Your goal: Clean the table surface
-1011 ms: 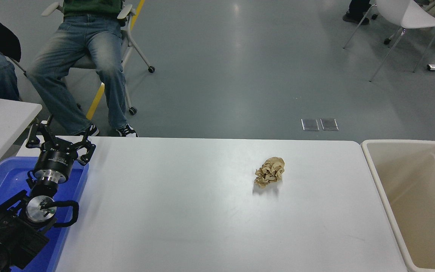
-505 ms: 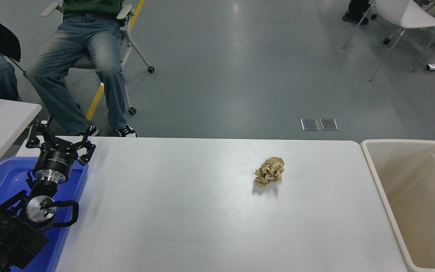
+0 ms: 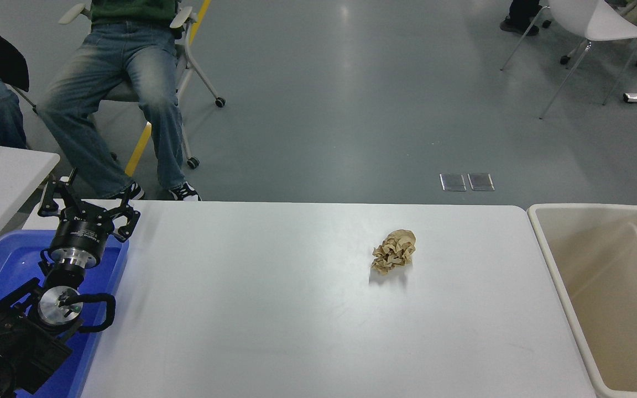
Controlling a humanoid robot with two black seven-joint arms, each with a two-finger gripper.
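risking a crushed, slipping paper wad (image 3: 394, 252) on tabletop (image 3: 274, 320); left gripper (image 3: 87, 205) parked, spread wide, right unseen.

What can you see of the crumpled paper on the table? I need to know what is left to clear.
The crumpled paper is a tan-brown wad, like kraft paper, tightly wrinkled into an irregular lump. It lies alone on the table surface, right of the middle, casting a faint shadow toward the camera. Nothing but the tabletop touches it, and no gripper is near.
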